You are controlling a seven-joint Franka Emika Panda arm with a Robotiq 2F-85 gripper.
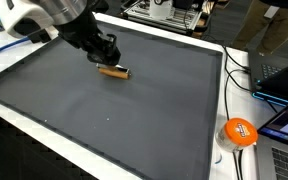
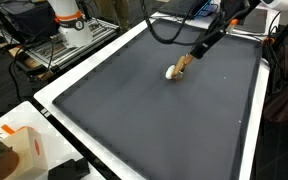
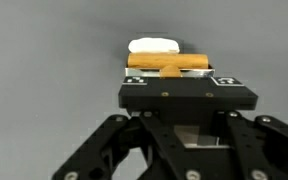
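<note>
Right now your hand (image 1: 108, 62) is closed on a tan wooden piece (image 1: 115, 71), with the jaws about half open around its black mount. In the wrist view the piece (image 3: 169, 62) shows as a crossbar lying square in front of the jaws. A separate white lump (image 3: 152, 46) sits just beyond the crossbar.

In both exterior views the piece is low over the grey mat (image 1: 104, 120), toward the mat's far side and well inside its border. In an exterior view the wooden piece seems to be touching the mat or just above it. You cannot tell which from these angles, so treat it as contact.

To do this well, I would hold the wrist level so the crossbar stays parallel to the mat. I would also move slowly and with light downward pressure, because a tilted piece could dig in at one corner and twist in the jaws. The grip is on the black mount, so a sideways drag across the mat could lever it loose.

The white desk (image 1: 218, 100) rims the mat on all sides. An orange round object (image 1: 239, 131) sits off the mat on that rim, well apart from the hand.
</note>
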